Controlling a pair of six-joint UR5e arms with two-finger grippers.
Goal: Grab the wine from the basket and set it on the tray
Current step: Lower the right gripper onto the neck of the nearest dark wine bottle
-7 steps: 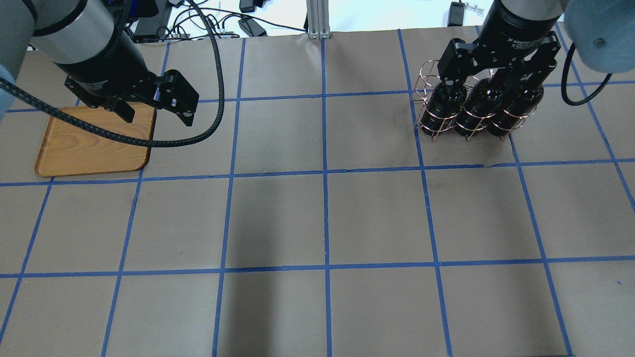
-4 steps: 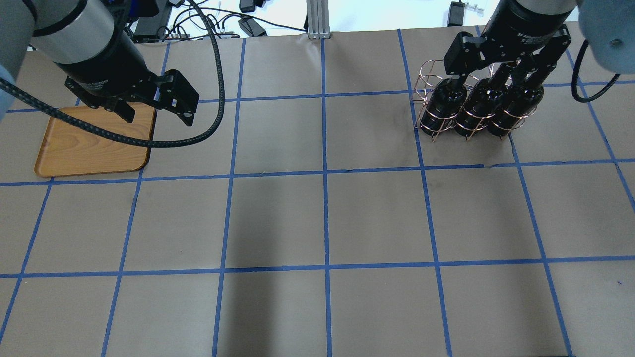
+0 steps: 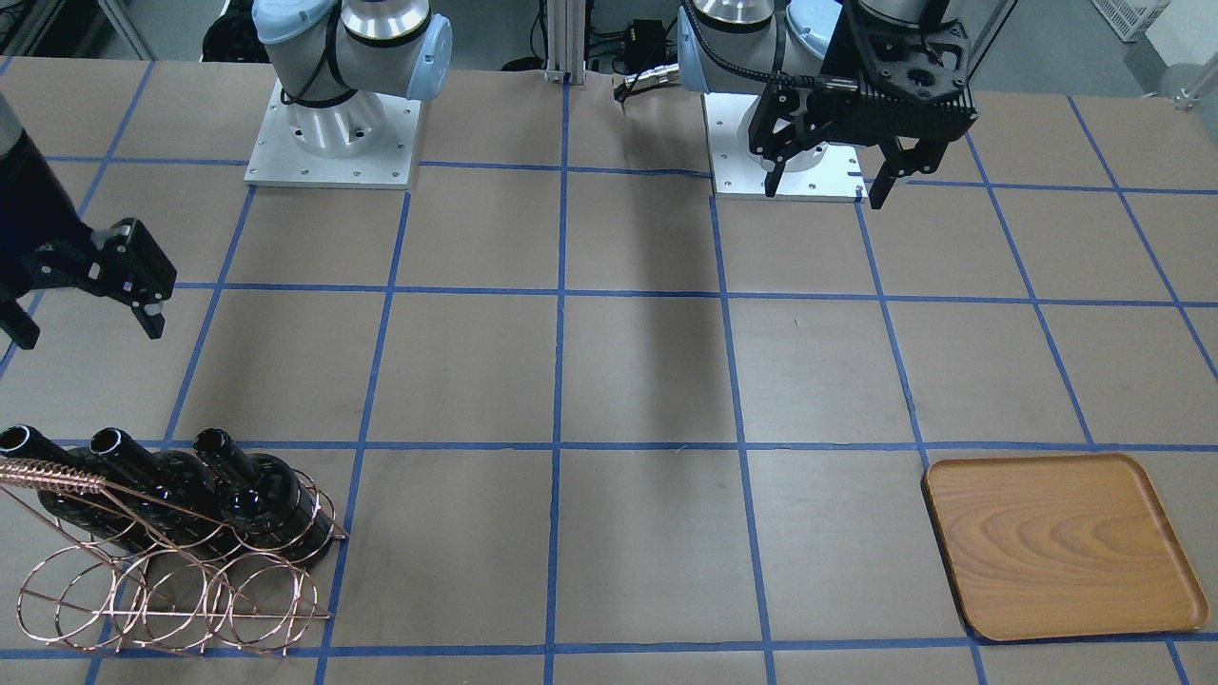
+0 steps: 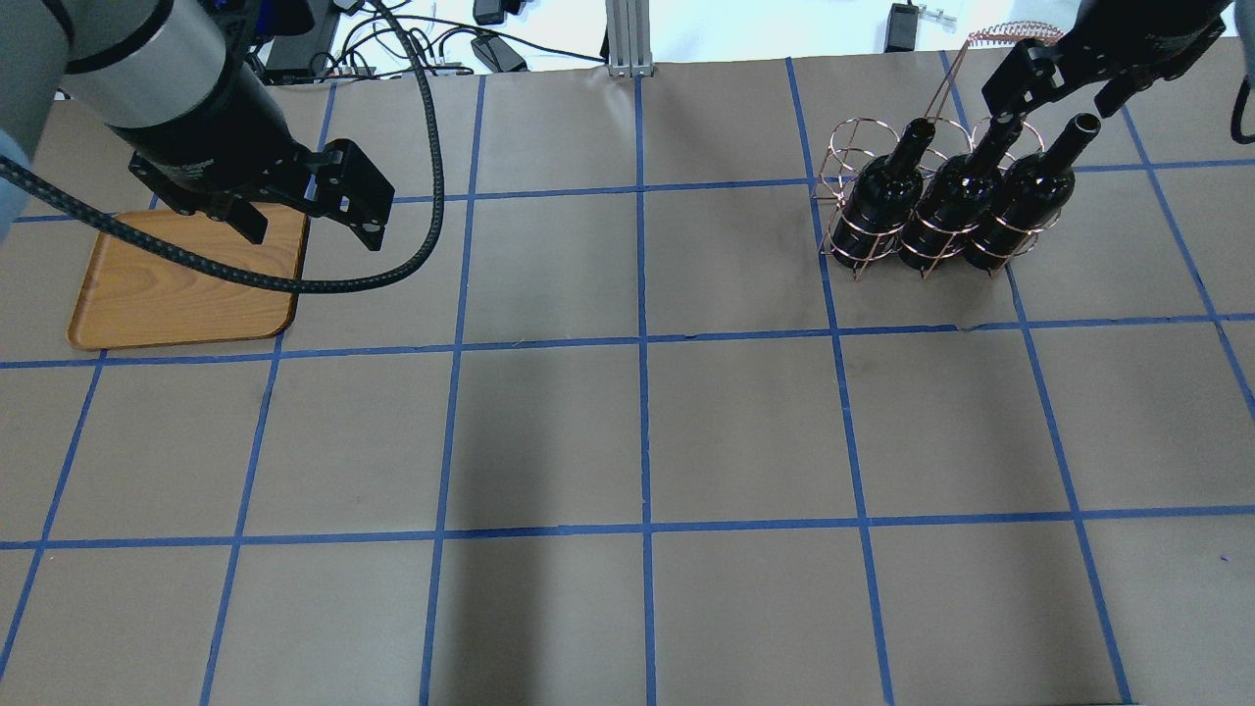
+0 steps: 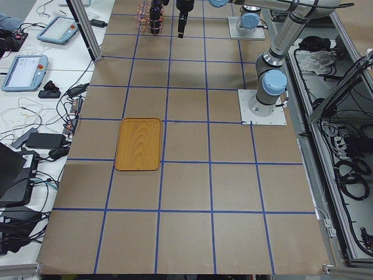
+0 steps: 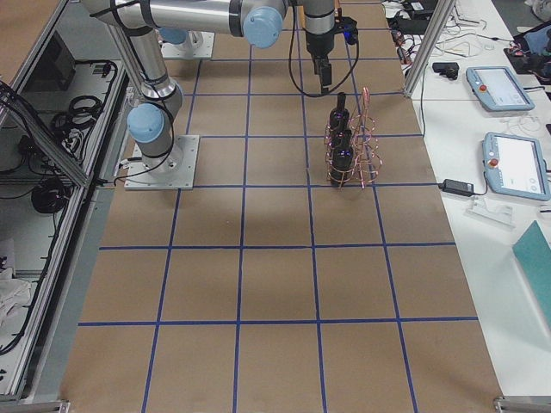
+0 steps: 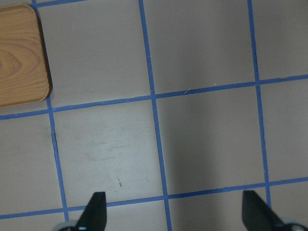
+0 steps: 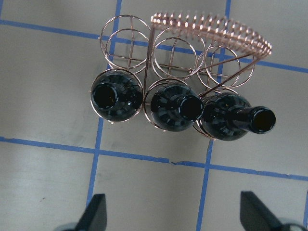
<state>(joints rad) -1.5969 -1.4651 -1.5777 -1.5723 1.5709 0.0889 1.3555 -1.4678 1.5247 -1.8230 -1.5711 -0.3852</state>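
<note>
The brown papered table [image 4: 627, 431] with its blue tape grid lies nearest. Further in on the left sits the wooden tray [image 4: 176, 294], with nothing on it. The left gripper [image 4: 307, 226] hangs to the right of it and nearer, with its jaws apart, probably parked there to leave the tray reachable.

On the far right, the wire basket [image 4: 848, 147] holds three dark bottles upright in its near row of rings: the left bottle [image 4: 878, 201], the middle bottle [image 4: 946, 206] and the right bottle [image 4: 1020, 201]. The wine is not yet out.

The right gripper [image 4: 1054, 88] hovers on the near side of the bottles, jaws wide apart, likely lining up on one. The bottles stand close together, and the coiled handle [image 8: 211, 24] and its slanting wires crowd the far side.
</note>
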